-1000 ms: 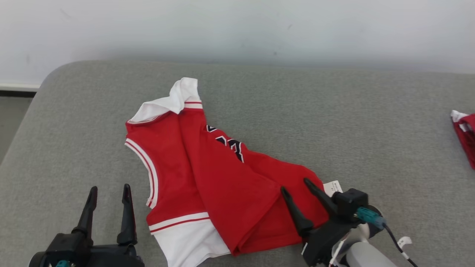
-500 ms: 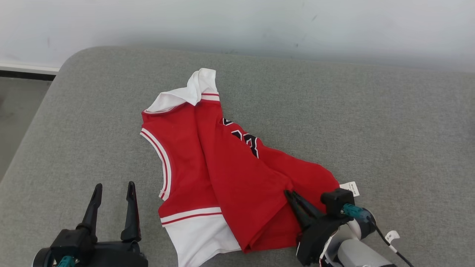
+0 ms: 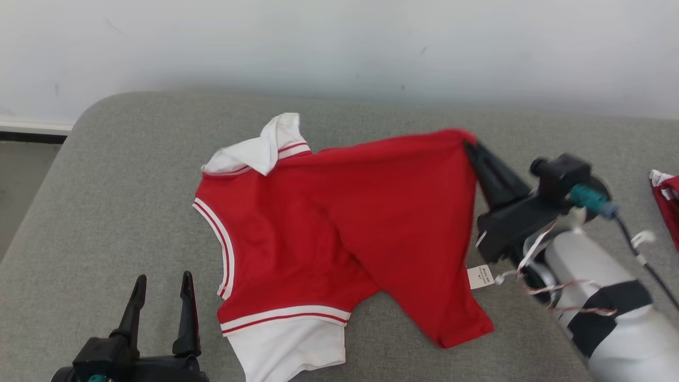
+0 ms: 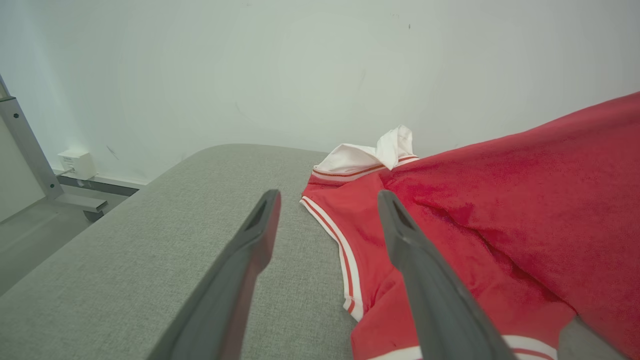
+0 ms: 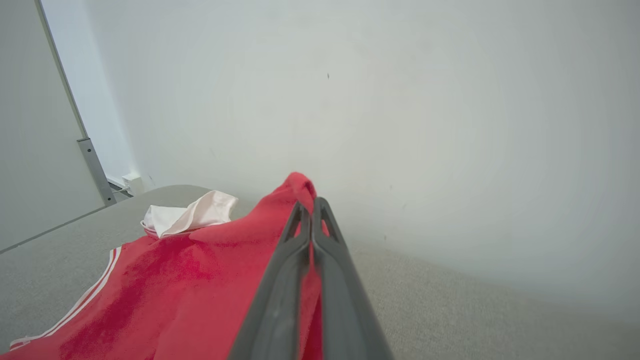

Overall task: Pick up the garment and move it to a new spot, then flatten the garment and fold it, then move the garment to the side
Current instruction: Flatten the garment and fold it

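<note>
The garment (image 3: pixel 329 228), a red jersey with white stripe trim and a white collar, lies across the grey cushioned surface (image 3: pixel 132 175). My right gripper (image 3: pixel 469 146) is shut on a corner of its red fabric and holds that corner lifted toward the back right, so the cloth stretches out from it. In the right wrist view the closed fingers (image 5: pixel 300 260) pinch the red fabric (image 5: pixel 200 285) with a fold poking past the tips. My left gripper (image 3: pixel 162 281) stands open at the lower left, just left of the jersey's striped armhole (image 4: pixel 345 260).
Another red and white cloth (image 3: pixel 666 199) lies at the right edge of the surface. A white wall (image 3: pixel 339 48) runs behind it. The surface's rounded left corner drops to the floor (image 3: pixel 21 164). A white label (image 3: pixel 480 277) hangs from the jersey's edge.
My right gripper closed on the jersey's folded-over flap and carried it up and to the back right, spreading the red cloth open. The left gripper stayed put. The head camera shifted slightly.
</note>
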Motion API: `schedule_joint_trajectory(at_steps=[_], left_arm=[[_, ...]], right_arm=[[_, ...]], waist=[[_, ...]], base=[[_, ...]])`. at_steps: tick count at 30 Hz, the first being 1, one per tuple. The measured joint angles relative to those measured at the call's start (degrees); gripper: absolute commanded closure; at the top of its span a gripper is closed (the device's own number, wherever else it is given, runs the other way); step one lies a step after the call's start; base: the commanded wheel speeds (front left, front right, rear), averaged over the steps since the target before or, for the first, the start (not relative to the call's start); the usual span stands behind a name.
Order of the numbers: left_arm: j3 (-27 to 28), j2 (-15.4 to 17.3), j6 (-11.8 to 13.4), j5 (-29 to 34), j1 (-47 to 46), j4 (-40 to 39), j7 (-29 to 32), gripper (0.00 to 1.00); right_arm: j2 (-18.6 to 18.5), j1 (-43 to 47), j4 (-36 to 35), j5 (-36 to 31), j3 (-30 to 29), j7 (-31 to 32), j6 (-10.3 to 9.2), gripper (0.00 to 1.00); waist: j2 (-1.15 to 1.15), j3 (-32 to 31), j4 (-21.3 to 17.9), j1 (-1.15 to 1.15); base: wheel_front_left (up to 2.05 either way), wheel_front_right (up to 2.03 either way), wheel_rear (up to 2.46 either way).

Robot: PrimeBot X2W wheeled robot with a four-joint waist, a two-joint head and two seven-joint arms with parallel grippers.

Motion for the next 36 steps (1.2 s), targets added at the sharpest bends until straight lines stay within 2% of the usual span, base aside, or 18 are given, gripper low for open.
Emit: schedule_joint_trajectory(at_steps=[6,12,28,36], left_arm=[[0.0,0.0,-0.2,-0.1,1.0,0.3,0.0,0.00],[-0.4,0.0,-0.2,-0.3,1.3,0.2,0.0,0.00],[-6.6,0.0,0.7,-2.7,-2.9,0.7,0.0,0.00],[-9.2,0.0,1.6,-4.2,-5.1,0.8,0.0,0.00]], right_arm=[[-2.8,-2.8,-1.5,0.4,0.7,-0.1,0.00,1.00],[-4.9,-6.0,0.1,1.7,2.8,1.4,0.00,1.00],[-12.2,-24.3,10.2,2.8,11.9,4.5,0.01,1.00],[-14.4,-31.0,18.2,4.6,16.5,4.9,0.01,1.00]], waist=[[0.00,-1.4,-0.3,0.00],[0.00,-1.5,-0.2,-0.01],[0.00,4.3,2.9,0.00],[0.00,7.6,5.6,0.00]], base=[[0.00,0.00,0.00],[0.00,0.00,0.00],[0.00,0.00,0.00],[0.00,0.00,0.00]])
